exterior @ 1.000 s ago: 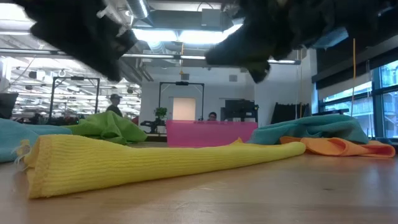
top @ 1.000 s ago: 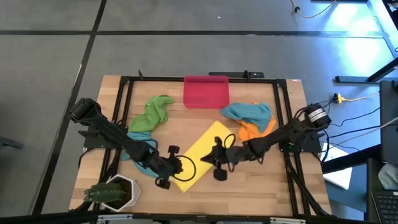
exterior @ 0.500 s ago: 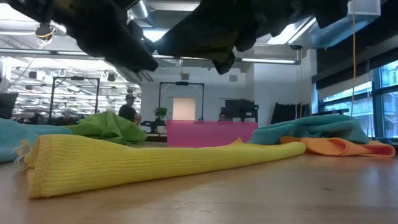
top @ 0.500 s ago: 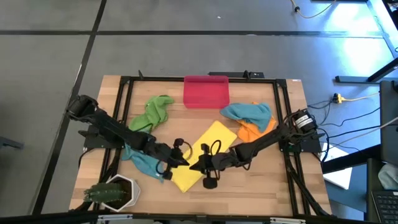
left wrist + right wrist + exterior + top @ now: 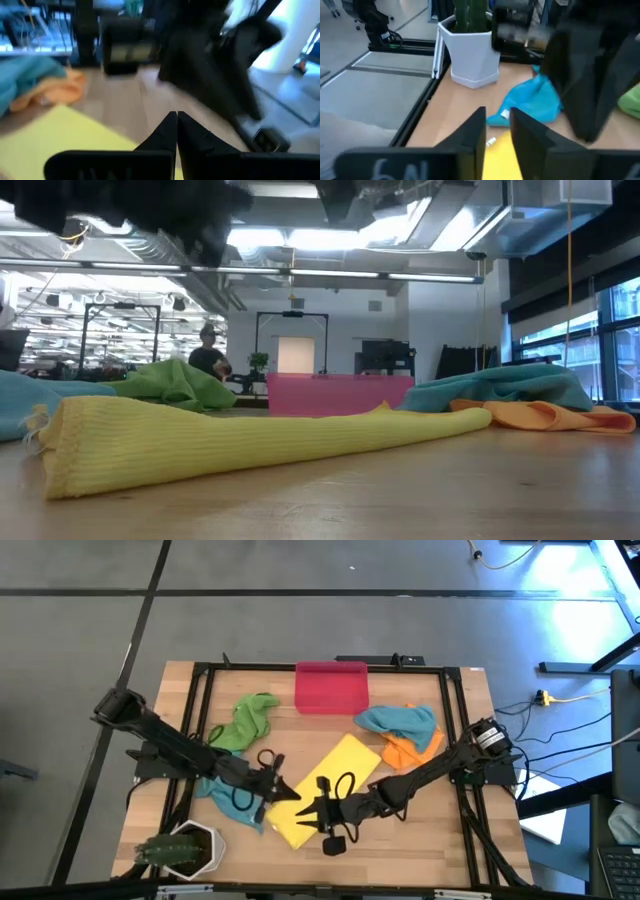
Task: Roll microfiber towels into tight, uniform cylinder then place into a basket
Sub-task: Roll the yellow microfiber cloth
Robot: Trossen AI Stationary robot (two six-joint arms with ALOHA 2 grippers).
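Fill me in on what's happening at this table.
Two robot arms hover over a yellow towel lying folded on the wooden table. The left end effector is shut at the towel's near corner; the right end effector, fingers slightly apart, is just beside it. Neither holds cloth. A green towel, teal towels and an orange towel lie loose, and nothing shows in the pink basket.
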